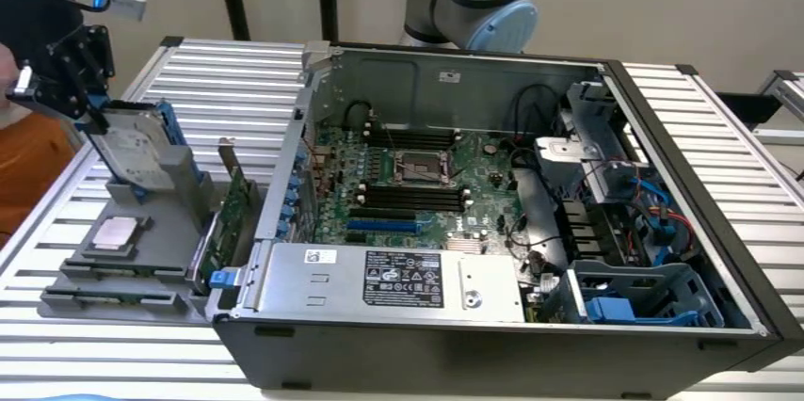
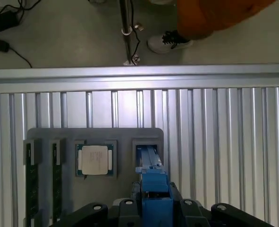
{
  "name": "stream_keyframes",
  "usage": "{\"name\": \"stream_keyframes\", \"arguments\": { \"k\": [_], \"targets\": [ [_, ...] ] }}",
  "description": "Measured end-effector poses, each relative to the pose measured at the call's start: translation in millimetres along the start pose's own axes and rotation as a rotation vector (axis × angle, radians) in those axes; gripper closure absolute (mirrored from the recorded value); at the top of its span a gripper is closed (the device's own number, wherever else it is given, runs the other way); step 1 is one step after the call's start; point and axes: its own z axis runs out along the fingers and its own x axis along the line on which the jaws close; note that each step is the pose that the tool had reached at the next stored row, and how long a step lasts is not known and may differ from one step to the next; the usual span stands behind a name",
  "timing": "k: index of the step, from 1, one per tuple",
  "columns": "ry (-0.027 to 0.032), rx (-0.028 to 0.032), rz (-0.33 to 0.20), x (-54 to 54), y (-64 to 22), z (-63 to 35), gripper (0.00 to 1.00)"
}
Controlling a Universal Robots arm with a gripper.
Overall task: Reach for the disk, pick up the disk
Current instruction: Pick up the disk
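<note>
The disk, a silver-grey drive with a white label and blue rails, stands on edge and leans in a slot of the grey holder at the exterior view's left. My black gripper comes down on its upper end and is shut on it. In the wrist view the disk's blue rail runs straight out from between the gripper bodies toward the holder's slot. The disk's lower end still sits at the holder.
A small square silver chip lies on the holder, and a thin green card stands beside it. The open computer case is at the exterior view's right. A person in orange stands close by, with a shoe on the floor.
</note>
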Motion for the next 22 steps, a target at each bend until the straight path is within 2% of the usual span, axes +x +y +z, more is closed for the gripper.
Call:
{"name": "stream_keyframes", "arguments": {
  "k": [3,15,19,22],
  "targets": [
    [-0.0001,0.0001,0.000,-0.3,-1.0,-9.9,0.67],
    [-0.0001,0.0001,0.000,-2.4,-9.3,-63.5,0.67],
    [-0.0001,0.0001,0.000,-3.2,-15.1,-81.7,0.67],
    [-0.0001,0.0000,0.000,-4.0,-23.0,-95.6,0.67]
  ]
}}
